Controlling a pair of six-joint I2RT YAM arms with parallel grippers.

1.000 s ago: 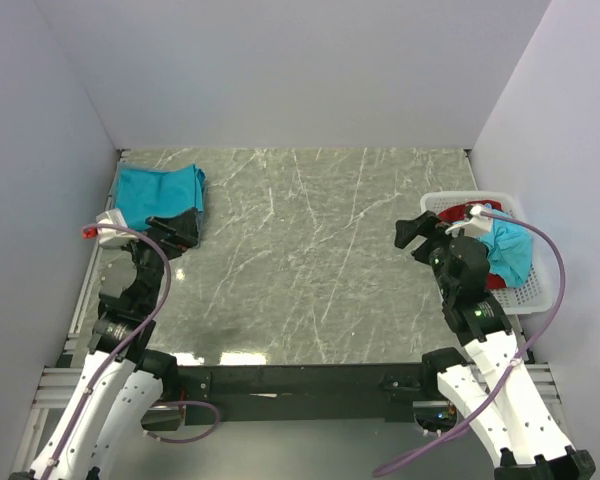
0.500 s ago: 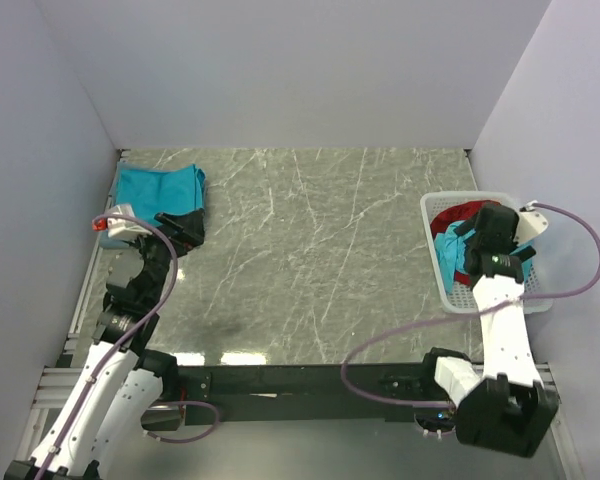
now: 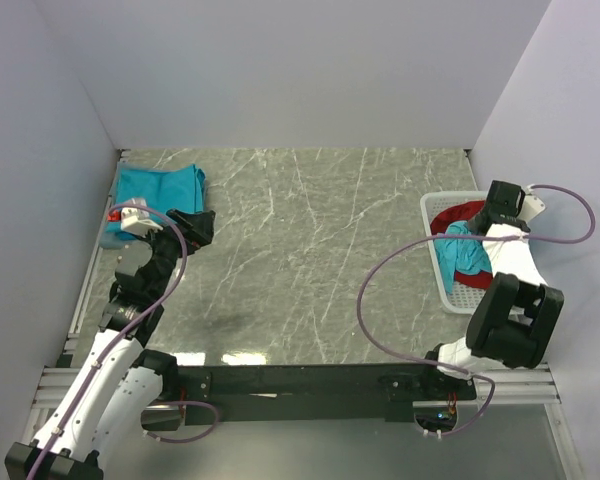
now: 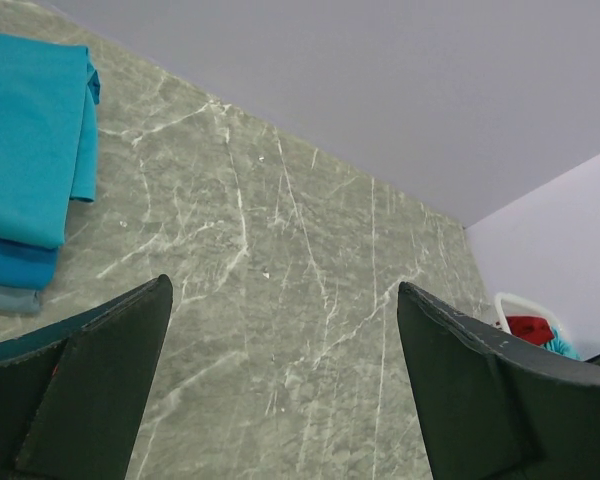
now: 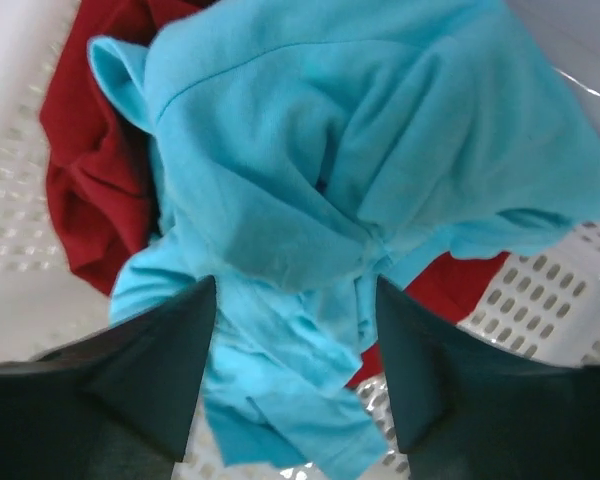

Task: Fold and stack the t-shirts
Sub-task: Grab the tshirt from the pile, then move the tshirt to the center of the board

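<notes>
A stack of folded turquoise t-shirts (image 3: 160,189) lies at the far left of the table and also shows in the left wrist view (image 4: 25,150). My left gripper (image 3: 196,224) is open and empty just right of the stack, its fingers spread over bare marble (image 4: 283,288). A crumpled turquoise t-shirt (image 3: 467,255) lies in the white basket (image 3: 432,214) on top of a red cloth (image 3: 456,214). My right gripper (image 3: 492,215) hangs open just above that shirt (image 5: 360,150), one finger on either side of its folds (image 5: 296,282), holding nothing.
The perforated basket wall (image 5: 550,290) and the red cloth (image 5: 90,170) surround the crumpled shirt. The marble table (image 3: 310,260) is walled by pale panels on three sides. The right arm's cable loops over the table's near right part (image 3: 365,290).
My right arm has swung from the table's right side over the basket and now points down into it. My left gripper has shifted a little right, away from the folded stack.
</notes>
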